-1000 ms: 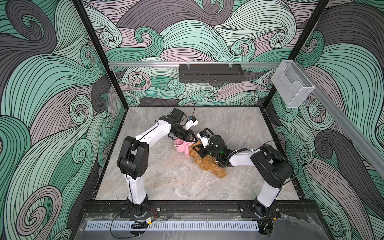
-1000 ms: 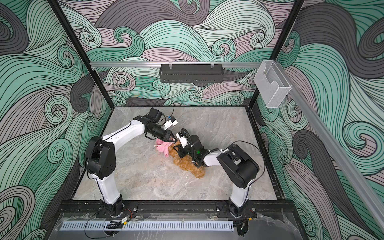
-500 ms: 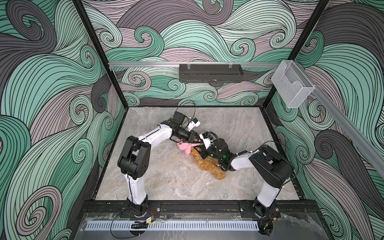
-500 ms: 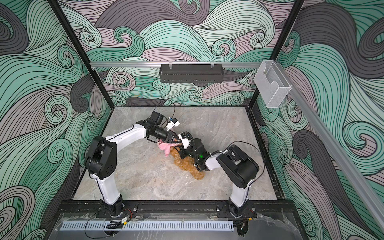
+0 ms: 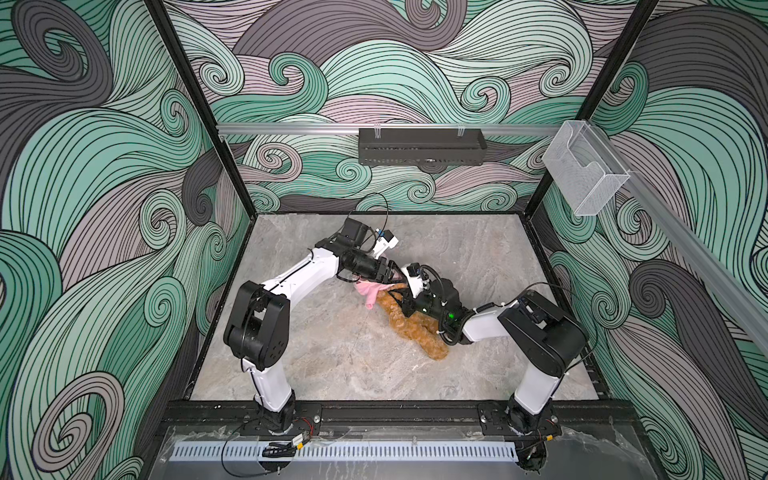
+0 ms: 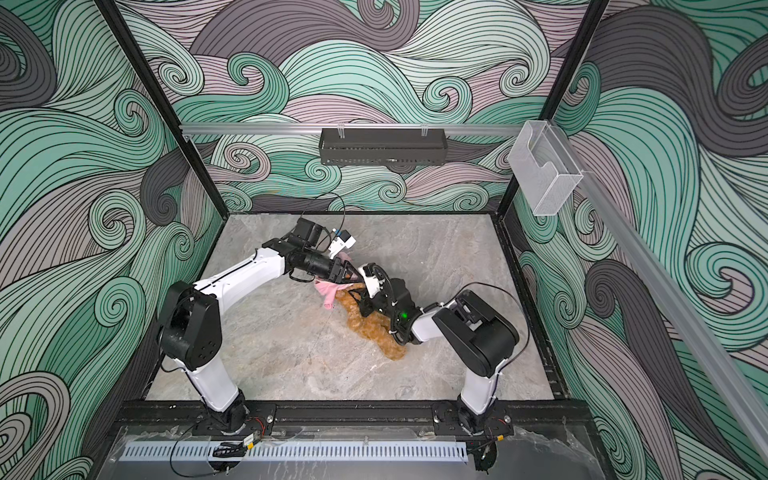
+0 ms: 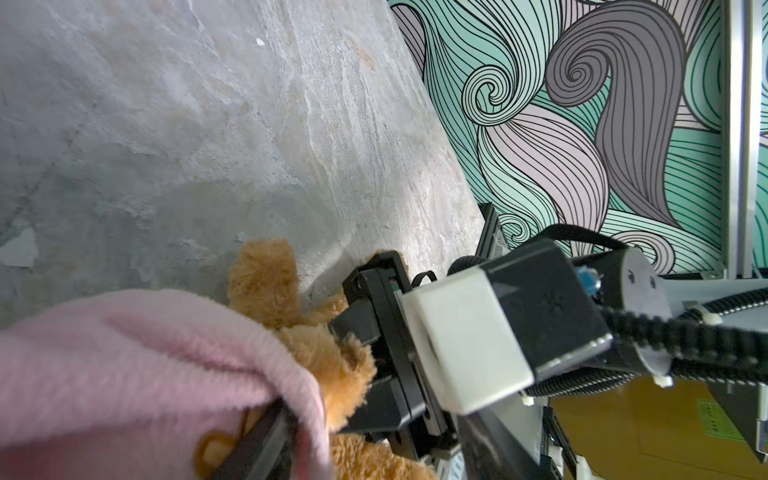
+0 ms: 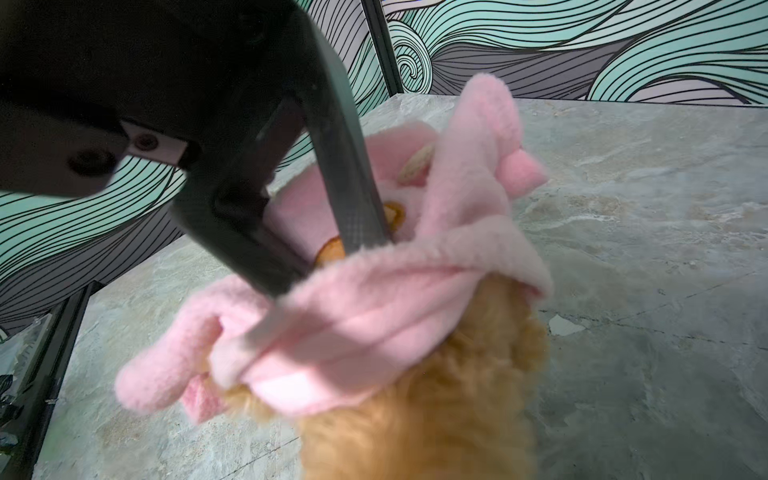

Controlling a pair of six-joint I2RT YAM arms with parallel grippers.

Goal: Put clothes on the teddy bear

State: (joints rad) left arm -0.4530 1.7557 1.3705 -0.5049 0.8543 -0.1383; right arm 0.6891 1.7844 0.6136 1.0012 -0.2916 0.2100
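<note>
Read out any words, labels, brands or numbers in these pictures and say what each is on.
Nothing is legible.
The small green sticker on the yellow-brown panel, left wrist view: print too blurred to read.
The pink fleece garment and golden-brown plush teddy bear: no lettering shows.

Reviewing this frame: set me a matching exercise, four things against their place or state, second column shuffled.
1 teddy bear
2 pink garment
3 left claw
4 clear box

a fixed to the side rail
b spread open inside the garment
c lying on the table
d bunched over one end of the bear

Pairs: 1-c, 2-d, 3-b, 4-a
</note>
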